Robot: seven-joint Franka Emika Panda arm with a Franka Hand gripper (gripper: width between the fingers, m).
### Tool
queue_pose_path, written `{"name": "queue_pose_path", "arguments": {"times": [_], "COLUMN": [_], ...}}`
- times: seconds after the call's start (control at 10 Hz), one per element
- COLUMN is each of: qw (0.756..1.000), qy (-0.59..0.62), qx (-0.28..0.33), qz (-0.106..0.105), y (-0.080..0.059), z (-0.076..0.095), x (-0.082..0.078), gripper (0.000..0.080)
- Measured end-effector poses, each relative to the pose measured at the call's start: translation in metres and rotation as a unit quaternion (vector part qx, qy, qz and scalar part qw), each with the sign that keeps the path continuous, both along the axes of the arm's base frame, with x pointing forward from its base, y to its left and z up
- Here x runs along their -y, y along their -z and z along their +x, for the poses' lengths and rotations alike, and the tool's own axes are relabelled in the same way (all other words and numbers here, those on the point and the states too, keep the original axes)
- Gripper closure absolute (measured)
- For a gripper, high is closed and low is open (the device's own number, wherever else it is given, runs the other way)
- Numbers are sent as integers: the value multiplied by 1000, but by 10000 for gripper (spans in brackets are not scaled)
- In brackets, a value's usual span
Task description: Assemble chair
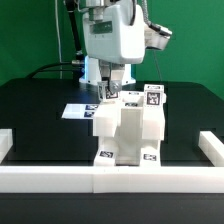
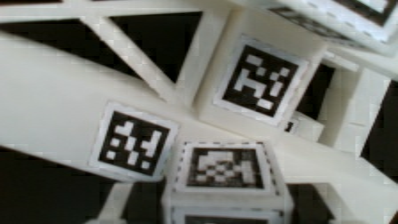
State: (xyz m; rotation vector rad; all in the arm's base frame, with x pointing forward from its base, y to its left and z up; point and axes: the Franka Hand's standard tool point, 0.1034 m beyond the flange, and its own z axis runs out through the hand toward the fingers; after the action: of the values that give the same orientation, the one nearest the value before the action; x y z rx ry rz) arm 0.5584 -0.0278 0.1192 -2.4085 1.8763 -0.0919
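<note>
I see the gripper [image 1: 109,90] lowered over the rear top of the chair [image 1: 128,128] in the exterior view. Its fingers stand partly open. They appear to pinch a small tagged part at the top of the assembly, but I cannot confirm contact from this angle.

The chair is a white blocky stack of parts. It rests on the black table [image 1: 40,115], directly against the white border wall [image 1: 110,177] that runs along the near edge. Black-and-white square tags show on its lower front face and on its upper rear pieces.

The marker board [image 1: 78,111] lies flat on the table behind the chair, toward the exterior view's left, apart from it.

In the wrist view, white chair parts [image 2: 178,80] fill the frame at close range. I read three square tags there: one on a slanted panel [image 2: 267,78], one on a flat face [image 2: 134,140], and one on the top of a small block [image 2: 221,168]. The fingertips themselves are visible at the bottom edge of that view.
</note>
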Motion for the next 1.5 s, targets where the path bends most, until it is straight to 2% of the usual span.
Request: {"name": "queue_pose_path", "arguments": {"times": [0.1,0.2,0.3,0.4,0.8,1.2,1.4,1.5], "qw": [1000,1000,998,993,959,903,856,843], "qy": [-16,-30,-59,-115,-282,-428,-515,-535], "qx": [0,0,0,2,8,13,15,15], "qz": [-1,-3,-5,-11,-28,-43,-52,-54], "y": [0,0,-1,-1,-1,-1,-1,0], "z": [0,0,0,0,1,0,0,0], "x": [0,0,-1,-1,-3,-3,-2,-2], "gripper": [431,294,294,181,151,151,151,151]}}
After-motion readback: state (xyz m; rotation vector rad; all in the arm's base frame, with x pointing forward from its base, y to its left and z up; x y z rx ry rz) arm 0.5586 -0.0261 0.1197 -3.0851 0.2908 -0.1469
